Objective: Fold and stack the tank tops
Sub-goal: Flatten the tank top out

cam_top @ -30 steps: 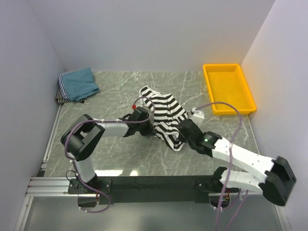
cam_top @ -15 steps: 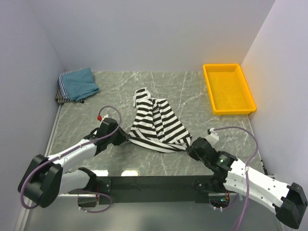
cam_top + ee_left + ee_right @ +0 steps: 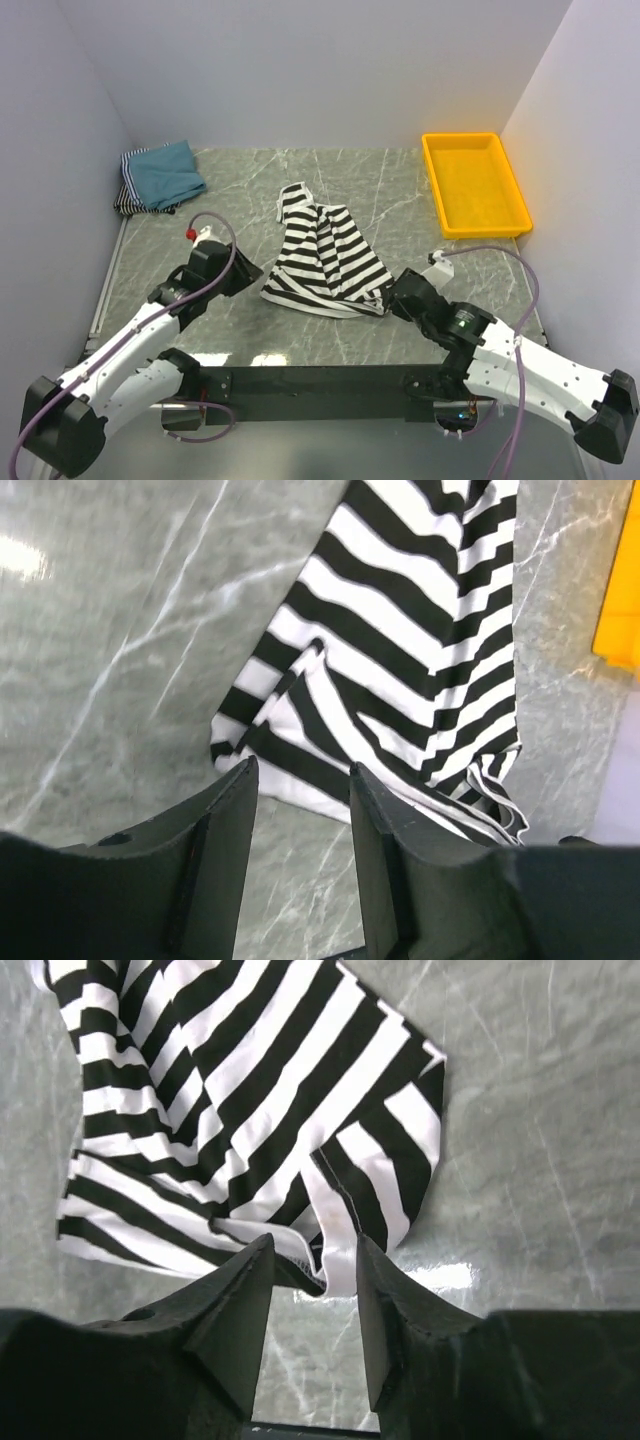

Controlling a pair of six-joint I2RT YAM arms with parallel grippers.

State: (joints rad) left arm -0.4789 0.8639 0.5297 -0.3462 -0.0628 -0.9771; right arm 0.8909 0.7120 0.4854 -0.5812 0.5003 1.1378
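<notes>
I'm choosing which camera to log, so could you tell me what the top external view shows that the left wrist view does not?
Only the top view: the folded tops in the far left corner, and the whole tray. Both: the left gripper standing open over a corner of the striped top, the striped top on the table, and an edge of the tray.

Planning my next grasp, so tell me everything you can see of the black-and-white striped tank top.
The striped tank top is soft cloth with broad black-and-white bands, lying rumpled at the centre of the table, straps toward the far side, hem toward the near edge, with a fold along that hem. The left gripper and right gripper sit at its two hem corners, jaws apart, gripping nothing.
</notes>
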